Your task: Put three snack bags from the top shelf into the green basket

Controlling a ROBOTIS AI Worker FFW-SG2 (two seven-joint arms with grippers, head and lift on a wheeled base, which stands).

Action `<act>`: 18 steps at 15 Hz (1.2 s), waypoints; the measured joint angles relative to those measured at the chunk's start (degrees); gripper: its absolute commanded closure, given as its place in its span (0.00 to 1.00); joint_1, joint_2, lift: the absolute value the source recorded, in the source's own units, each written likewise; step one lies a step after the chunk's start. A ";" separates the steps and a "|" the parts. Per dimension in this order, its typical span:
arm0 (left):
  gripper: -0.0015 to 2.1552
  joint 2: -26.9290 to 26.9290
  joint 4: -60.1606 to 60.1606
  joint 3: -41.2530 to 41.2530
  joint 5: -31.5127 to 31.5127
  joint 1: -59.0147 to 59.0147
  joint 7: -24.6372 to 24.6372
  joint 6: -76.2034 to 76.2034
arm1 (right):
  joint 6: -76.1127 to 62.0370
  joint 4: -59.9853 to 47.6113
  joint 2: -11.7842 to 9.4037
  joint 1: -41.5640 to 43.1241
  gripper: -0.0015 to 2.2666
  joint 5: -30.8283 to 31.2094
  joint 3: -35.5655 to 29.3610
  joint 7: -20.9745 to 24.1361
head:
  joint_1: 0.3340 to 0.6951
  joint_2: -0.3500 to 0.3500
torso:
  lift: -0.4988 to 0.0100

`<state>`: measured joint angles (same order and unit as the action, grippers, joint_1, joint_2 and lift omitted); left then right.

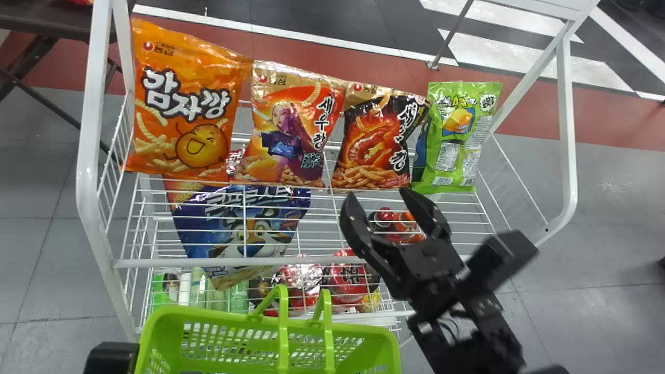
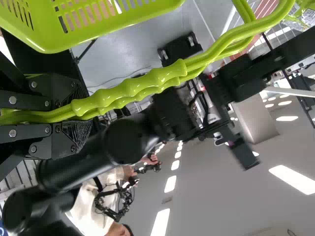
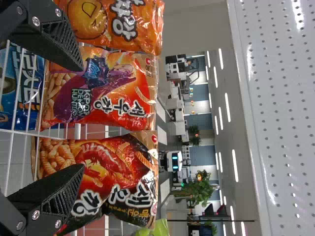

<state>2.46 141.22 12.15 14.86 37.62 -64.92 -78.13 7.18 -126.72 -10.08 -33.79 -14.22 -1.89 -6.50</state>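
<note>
Four front snack bags stand on the top shelf: an orange bag [image 1: 182, 104], a red-orange bag [image 1: 291, 135], a black-and-red bag [image 1: 374, 148] and a green bag [image 1: 457, 137]. My right gripper [image 1: 379, 200] is open at the shelf's front, just before the black-and-red bag. Seen from the right wrist, the right gripper [image 3: 82, 118] has its fingers apart, facing the red-orange bag [image 3: 98, 93] and black-and-red bag [image 3: 98, 162]. My left gripper [image 1: 110, 357] is beside the green basket [image 1: 358, 332]; in its wrist view the left gripper [image 2: 81, 118] is shut on the basket handles [image 2: 133, 91].
The white wire rack [image 1: 218, 263] has side rails and a front edge near the right gripper. On lower levels lie a blue bag [image 1: 249, 223], red packs [image 1: 348, 280] and small bottles [image 1: 397, 223]. A perforated white panel [image 3: 280, 98] lies above the top shelf.
</note>
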 measured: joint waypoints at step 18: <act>0.70 -0.08 0.40 1.57 -1.90 -0.24 1.56 -2.40 | 15.74 19.16 2.01 27.03 0.99 2.46 7.18 -6.82 | 1.00 0.00 | 0.89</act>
<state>2.38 141.62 13.72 12.96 37.38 -63.36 -80.52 22.92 -107.55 -8.07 -6.76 -11.76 5.29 -13.32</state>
